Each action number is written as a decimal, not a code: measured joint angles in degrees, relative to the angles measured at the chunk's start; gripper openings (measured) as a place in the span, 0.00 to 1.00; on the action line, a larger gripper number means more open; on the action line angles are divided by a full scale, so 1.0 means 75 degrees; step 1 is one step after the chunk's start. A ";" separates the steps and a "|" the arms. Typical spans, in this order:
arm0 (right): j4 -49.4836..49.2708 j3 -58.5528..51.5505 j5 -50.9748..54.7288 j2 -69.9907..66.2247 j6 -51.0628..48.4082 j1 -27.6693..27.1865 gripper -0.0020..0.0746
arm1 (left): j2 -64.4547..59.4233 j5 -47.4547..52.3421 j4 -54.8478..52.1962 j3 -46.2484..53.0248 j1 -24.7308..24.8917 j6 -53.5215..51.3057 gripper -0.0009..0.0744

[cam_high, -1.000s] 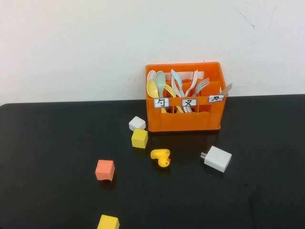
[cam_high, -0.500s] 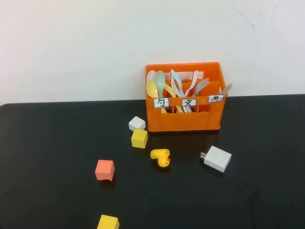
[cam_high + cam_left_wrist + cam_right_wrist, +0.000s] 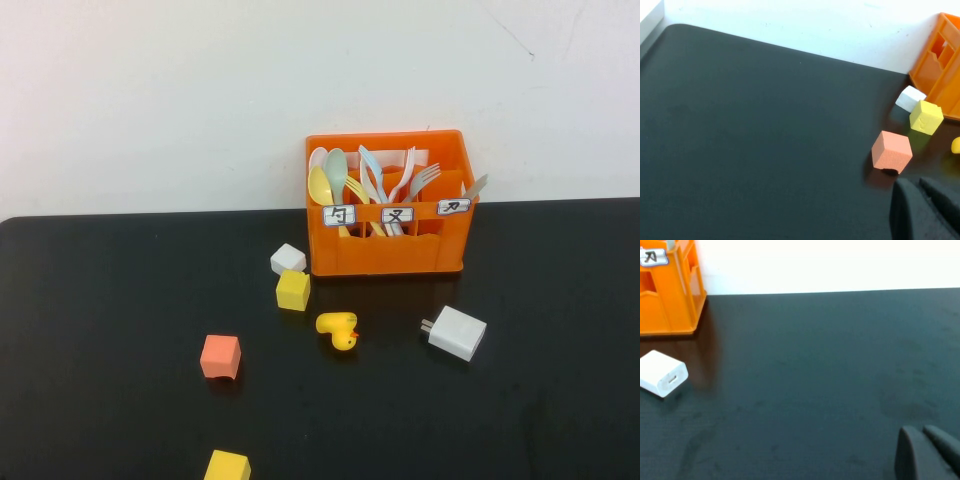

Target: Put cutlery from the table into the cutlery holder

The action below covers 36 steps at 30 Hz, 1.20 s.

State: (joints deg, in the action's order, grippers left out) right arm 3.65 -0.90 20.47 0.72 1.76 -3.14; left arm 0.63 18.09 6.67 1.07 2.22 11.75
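Observation:
The orange cutlery holder (image 3: pixel 388 248) stands at the back of the black table (image 3: pixel 120 300), against the wall. Several spoons, forks and knives stand in its compartments, among them a yellow spoon (image 3: pixel 319 186) and a pale blue knife (image 3: pixel 369 168). No cutlery lies on the table. Neither arm shows in the high view. My left gripper (image 3: pixel 916 183) is shut and empty, well above the table near the salmon cube (image 3: pixel 891 151). My right gripper (image 3: pixel 921 430) is shut and empty over bare table, well to the right of the holder's corner (image 3: pixel 670 300).
On the table in front of the holder lie a white cube (image 3: pixel 288 259), a yellow cube (image 3: pixel 293 290), a yellow toy duck (image 3: pixel 339 330), a white charger block (image 3: pixel 456 332), a salmon cube (image 3: pixel 220 356) and another yellow cube (image 3: pixel 227 466) at the front edge.

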 joint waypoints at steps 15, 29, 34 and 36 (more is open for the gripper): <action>0.0000 0.0000 0.0000 0.0000 0.0000 0.0299 0.02 | 0.0000 0.0000 0.0000 0.0000 0.0000 0.0000 0.01; 0.0000 0.0000 0.0000 0.0000 0.0000 0.0331 0.02 | 0.0000 0.0013 0.0000 0.0000 0.0000 0.0000 0.01; 0.0000 0.0000 0.0000 0.0000 0.0000 0.0331 0.02 | 0.0000 0.0013 0.0000 0.0000 0.0000 0.0000 0.01; 0.0000 0.0000 0.0000 0.0000 0.0000 0.0331 0.02 | 0.0000 0.0013 0.0000 0.0000 0.0000 0.0000 0.01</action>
State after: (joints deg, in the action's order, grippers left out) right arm 3.65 -0.90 20.47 0.72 1.76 -0.66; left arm 0.63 18.18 6.67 1.07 2.22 11.75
